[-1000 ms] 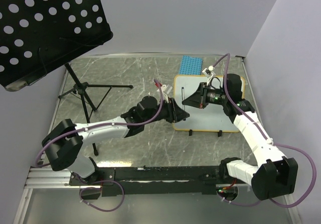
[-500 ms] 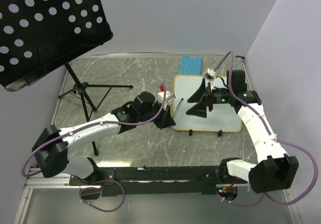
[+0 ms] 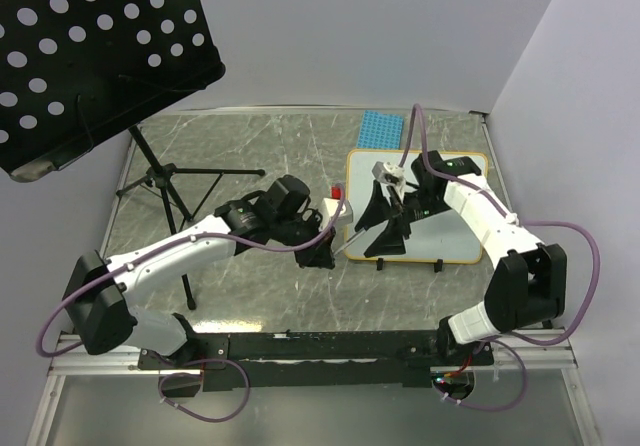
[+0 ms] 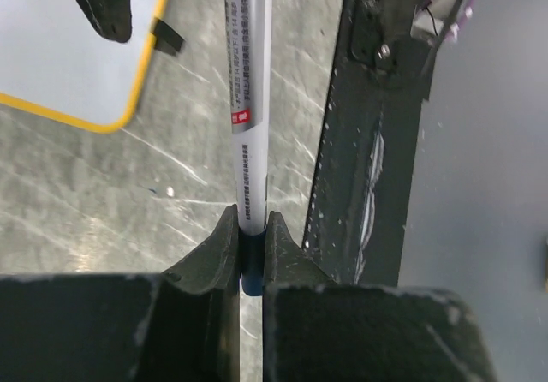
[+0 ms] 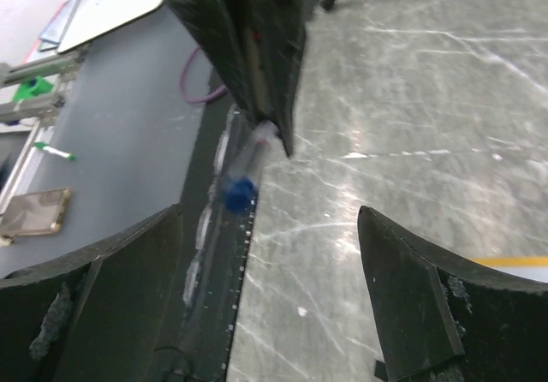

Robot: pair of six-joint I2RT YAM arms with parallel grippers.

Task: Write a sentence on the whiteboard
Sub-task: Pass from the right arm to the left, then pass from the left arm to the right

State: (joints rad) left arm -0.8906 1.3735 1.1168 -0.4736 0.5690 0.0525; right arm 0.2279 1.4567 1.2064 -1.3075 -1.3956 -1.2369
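My left gripper [image 3: 328,254] [image 4: 248,215] is shut on a white marker [image 3: 348,240] [image 4: 248,99], just off the near-left corner of the whiteboard [image 3: 455,171]. The marker's blue end [image 4: 250,277] sits deep between the jaws. The board [image 4: 60,48] is glossy white with a yellow rim and lies flat. No sentence shows on its visible surface. My right gripper [image 3: 385,228] [image 5: 270,213] hangs open and empty over the board's near-left part. It faces the left gripper [image 5: 248,48] and the marker [image 5: 244,168].
A blue studded plate [image 3: 380,128] lies behind the whiteboard. A black perforated music stand [image 3: 100,46] on a tripod [image 3: 165,181] fills the left side. A black rail [image 3: 320,346] runs along the near edge. Walls close the back and right.
The right gripper let go of the marker and opened wide, and the left gripper shut on it. The left arm then drew back toward the near left, and the right arm swung after it.
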